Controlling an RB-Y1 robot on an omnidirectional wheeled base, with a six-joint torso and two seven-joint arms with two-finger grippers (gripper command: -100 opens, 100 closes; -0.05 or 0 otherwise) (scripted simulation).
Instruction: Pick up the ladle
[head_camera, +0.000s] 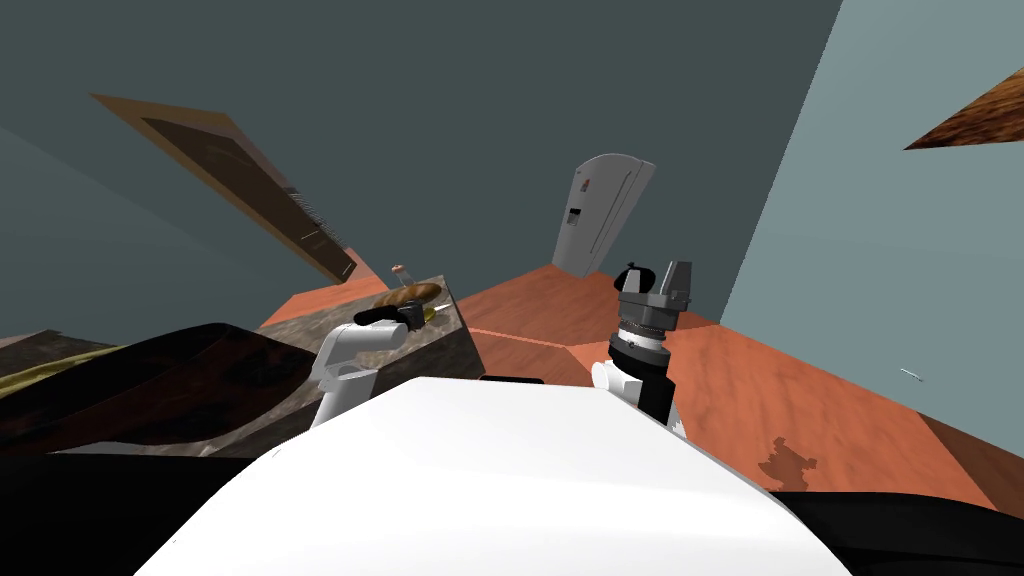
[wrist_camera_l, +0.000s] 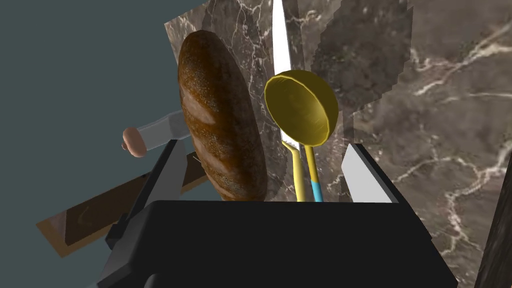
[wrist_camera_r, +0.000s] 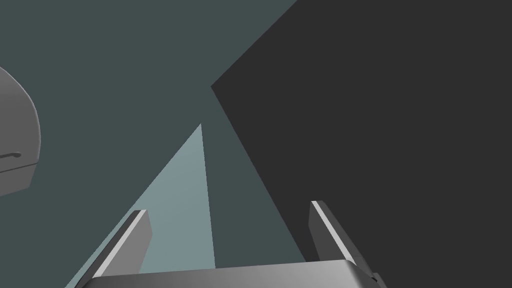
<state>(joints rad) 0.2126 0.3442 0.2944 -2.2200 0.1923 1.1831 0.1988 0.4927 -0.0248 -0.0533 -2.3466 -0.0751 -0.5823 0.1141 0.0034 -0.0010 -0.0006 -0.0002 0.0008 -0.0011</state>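
Observation:
The ladle (wrist_camera_l: 301, 107) has a golden bowl and a thin yellow handle with a blue stretch. It lies on the dark marble counter (wrist_camera_l: 440, 115), right beside a brown bread loaf (wrist_camera_l: 220, 115). My left gripper (wrist_camera_l: 265, 175) is open and hangs over the ladle's handle, with one finger on the loaf's side and the other on the bare marble side. The gripper's dark body hides the handle's end. In the head view the left gripper (head_camera: 415, 315) is at the counter's end next to the loaf (head_camera: 410, 294). My right gripper (head_camera: 655, 285) is raised over the floor, open and empty.
A white blade-like thing (wrist_camera_l: 281, 45) lies under the ladle's bowl. A pale cylinder with a pinkish end (wrist_camera_l: 150, 135) pokes out past the loaf. A wooden-framed panel (head_camera: 250, 190) hangs on the wall, and a grey appliance (head_camera: 600, 215) stands beyond the reddish floor.

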